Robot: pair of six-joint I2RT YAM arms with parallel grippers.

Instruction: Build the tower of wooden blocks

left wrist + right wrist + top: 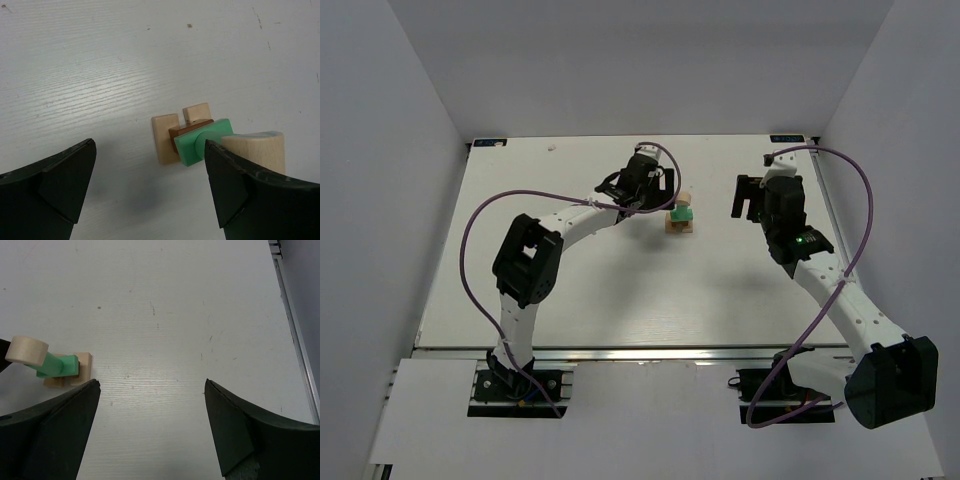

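The wood block tower (681, 216) stands at the middle back of the table. In the left wrist view it has two pale tan base blocks (166, 137), a dark brown plate (189, 131), a mint green square and cylinder (200, 142) and a tan top block (255, 150). My left gripper (665, 195) is open and empty just left of the tower; the tower's top lies beside the right finger (235, 190). My right gripper (751, 203) is open and empty, apart to the tower's right. The tower shows at the left of the right wrist view (55, 365).
The white table (620, 290) has a metal rail along its right edge (295, 335) and grey walls on three sides. Purple cables loop over both arms.
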